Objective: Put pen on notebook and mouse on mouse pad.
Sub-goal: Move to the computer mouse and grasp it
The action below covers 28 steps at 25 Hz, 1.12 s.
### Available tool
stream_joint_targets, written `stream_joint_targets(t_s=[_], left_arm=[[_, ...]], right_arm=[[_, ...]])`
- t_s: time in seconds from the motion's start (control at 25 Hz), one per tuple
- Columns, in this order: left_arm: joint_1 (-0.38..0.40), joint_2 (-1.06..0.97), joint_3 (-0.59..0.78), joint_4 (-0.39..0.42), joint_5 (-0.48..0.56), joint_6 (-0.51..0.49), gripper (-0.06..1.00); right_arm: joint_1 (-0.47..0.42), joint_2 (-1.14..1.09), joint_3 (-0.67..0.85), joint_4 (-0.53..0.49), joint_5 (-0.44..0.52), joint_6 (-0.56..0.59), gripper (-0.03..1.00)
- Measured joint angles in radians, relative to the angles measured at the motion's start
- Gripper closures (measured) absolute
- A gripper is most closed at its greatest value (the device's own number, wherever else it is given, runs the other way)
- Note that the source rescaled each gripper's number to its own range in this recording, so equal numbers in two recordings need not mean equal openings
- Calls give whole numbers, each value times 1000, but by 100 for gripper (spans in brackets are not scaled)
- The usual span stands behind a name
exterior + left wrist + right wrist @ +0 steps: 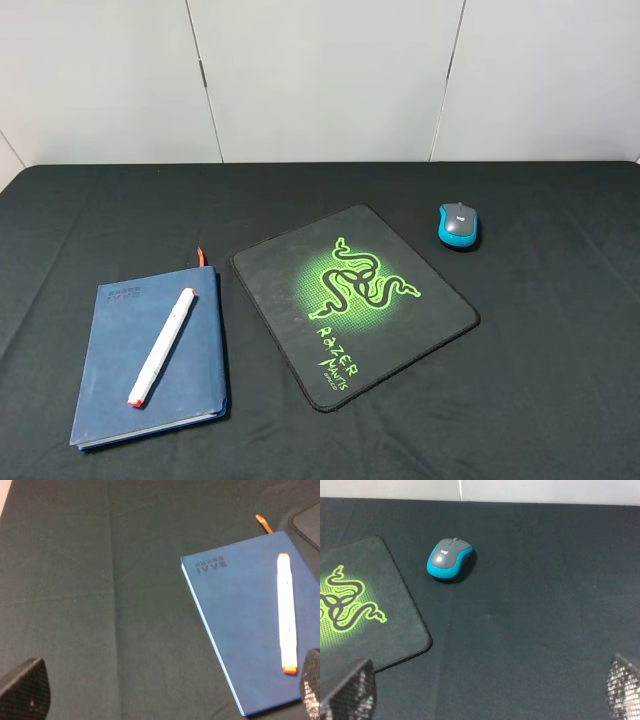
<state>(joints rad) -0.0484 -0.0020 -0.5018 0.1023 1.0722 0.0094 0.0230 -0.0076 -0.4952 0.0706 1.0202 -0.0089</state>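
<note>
— Black cloth over the whole desk point(540, 390). What's the biggest thing on it?
— The mouse pad point(285, 290), black with a green snake logo. It lies askew about the middle of the desk and nothing is on it.
— And the notebook point(115, 370)?
— Dark blue and closed, toward the front left corner of the desk, just beside the pad. An orange ribbon point(200, 256) pokes out at its far edge.
— The pen point(162, 346)?
— Flat on the notebook cover, slanted, with both orange tips inside the cover's edges.
— The mouse point(459, 225)?
— Grey top, teal sides. It sits on the bare cloth toward the back right of the desk, near the pad's back right corner but clear of it.
— The grippers?
— They show only in the wrist cameras. The left gripper point(167, 690) has its jaws wide apart above the cloth and the notebook's edge, holding nothing. The right gripper point(485, 690) is likewise spread wide and empty, with the mouse ahead of it.
</note>
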Motion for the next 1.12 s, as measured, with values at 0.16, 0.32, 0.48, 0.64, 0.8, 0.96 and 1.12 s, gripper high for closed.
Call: stream_joint_targets(t_s=[0.16,0.32,0.48,0.64,0.8,0.96,1.12], left_arm=[[1,0,8,-4,-12,0,-6],[1,0,9,-4,-13,0,-6],[1,0,9,-5,-13,0,-6],[1,0,9,-6,-13,0,-6],[1,0,9,-6,-14,0,-6],[1,0,9,-6,-14,0,-6],[1,0,9,-6,-15,0,-6]], right_arm=[[0,0,0,0,0,0,-3],[0,0,0,0,0,0,-3],[0,0,0,1,0,0,-3],[0,0,0,2,0,0,-3],[0,0,0,3,0,0,-3],[0,0,0,3,0,0,-3],[0,0,0,3,0,0,-3]])
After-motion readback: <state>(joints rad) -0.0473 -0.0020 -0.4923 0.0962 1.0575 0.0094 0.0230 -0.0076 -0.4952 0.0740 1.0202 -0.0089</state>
